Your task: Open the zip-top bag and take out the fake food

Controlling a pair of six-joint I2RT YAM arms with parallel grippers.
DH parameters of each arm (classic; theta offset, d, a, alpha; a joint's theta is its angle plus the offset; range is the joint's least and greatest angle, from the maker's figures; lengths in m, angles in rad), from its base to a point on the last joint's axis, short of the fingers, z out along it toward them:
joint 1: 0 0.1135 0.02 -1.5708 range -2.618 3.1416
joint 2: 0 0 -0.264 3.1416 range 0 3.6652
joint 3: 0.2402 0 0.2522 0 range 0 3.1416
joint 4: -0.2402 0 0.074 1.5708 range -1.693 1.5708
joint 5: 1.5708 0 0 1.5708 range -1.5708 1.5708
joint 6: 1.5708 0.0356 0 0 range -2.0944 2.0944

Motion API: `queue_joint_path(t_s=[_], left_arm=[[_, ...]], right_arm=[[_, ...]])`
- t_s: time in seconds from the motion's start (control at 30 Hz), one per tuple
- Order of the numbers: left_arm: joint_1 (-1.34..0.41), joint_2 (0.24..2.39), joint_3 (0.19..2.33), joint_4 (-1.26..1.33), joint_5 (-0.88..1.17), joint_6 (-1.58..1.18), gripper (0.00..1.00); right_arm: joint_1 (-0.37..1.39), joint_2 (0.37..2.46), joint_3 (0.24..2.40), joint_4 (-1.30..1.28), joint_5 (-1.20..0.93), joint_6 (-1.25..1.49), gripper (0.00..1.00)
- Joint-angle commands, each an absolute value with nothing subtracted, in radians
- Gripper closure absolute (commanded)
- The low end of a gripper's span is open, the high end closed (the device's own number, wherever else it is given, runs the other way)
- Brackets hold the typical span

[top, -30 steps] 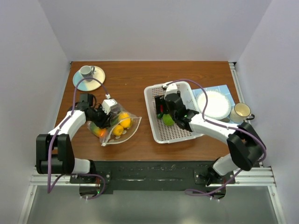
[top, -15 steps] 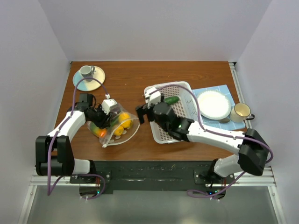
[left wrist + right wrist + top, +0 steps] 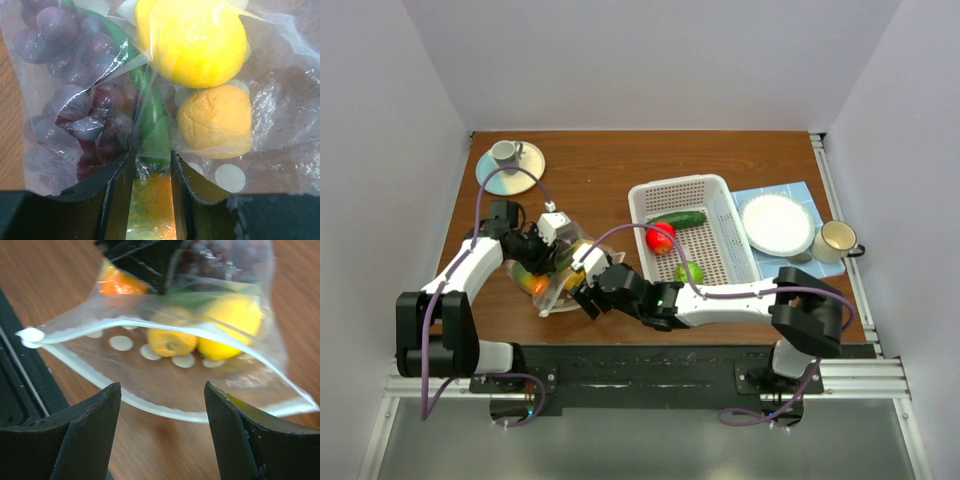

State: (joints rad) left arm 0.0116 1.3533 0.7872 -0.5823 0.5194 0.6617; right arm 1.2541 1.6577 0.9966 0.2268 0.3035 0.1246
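1. Your right gripper (image 3: 588, 290) had swung clear of the basket (image 3: 642, 195), where it was working a second earlier, and now sat low at the mouth of the bag (image 3: 555, 292). In its wrist view the fingers (image 3: 85, 435) stood well apart with nothing held between them. Only the bag's open rim lay just ahead.
2. Your left gripper (image 3: 538, 250) had not shifted over that second. It was part open over the far end of the bag, and its own camera showed both fingers (image 3: 117, 195) apart over the clear film.
3. You had three pieces lying in the basket: the cucumber (image 3: 677, 217), the red fruit (image 3: 660, 237) and the green fruit (image 3: 689, 271). The green one lay about where your right gripper had been a second before.
4. The bag rested on the table (image 3: 600, 170), left of the basket, with its mouth turned toward your right gripper. Inside were the lemon (image 3: 200, 40), the orange (image 3: 215, 122) and the grapes (image 3: 65, 65). An orange-coloured piece also showed under the film by the left fingers, but you could not tell what it was.
5. That swing read as a return trip for the next piece, with the job roughly half done. The lemon and the orange lay nearest the opening, so either looked the easier pick. A left hold seemed needed to stop the bag sliding as you reached in.
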Motion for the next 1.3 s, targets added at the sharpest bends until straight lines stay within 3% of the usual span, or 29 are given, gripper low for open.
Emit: queue_joint_path(t_s=[0.0, 0.2, 0.67, 0.8, 1.27], left_arm=[[0.009, 1.324, 0.799, -0.575, 0.538, 0.650, 0.61], [0.009, 1.312, 0.790, -0.575, 0.535, 0.660, 0.61], [0.008, 1.292, 0.787, -0.586, 0.520, 0.677, 0.61], [0.009, 1.292, 0.787, -0.587, 0.523, 0.678, 0.61], [0.008, 1.293, 0.790, -0.591, 0.522, 0.676, 0.62]], right_arm=[[1.266, 1.696, 1.104, 0.272, 0.282, 0.115, 0.29], [1.266, 1.876, 1.257, 0.230, 0.340, 0.092, 0.06], [1.209, 2.051, 1.377, 0.209, 0.279, 0.103, 0.05], [1.206, 2.078, 1.385, 0.210, 0.249, 0.123, 0.08], [1.200, 2.079, 1.290, 0.230, 0.219, 0.166, 0.31]])
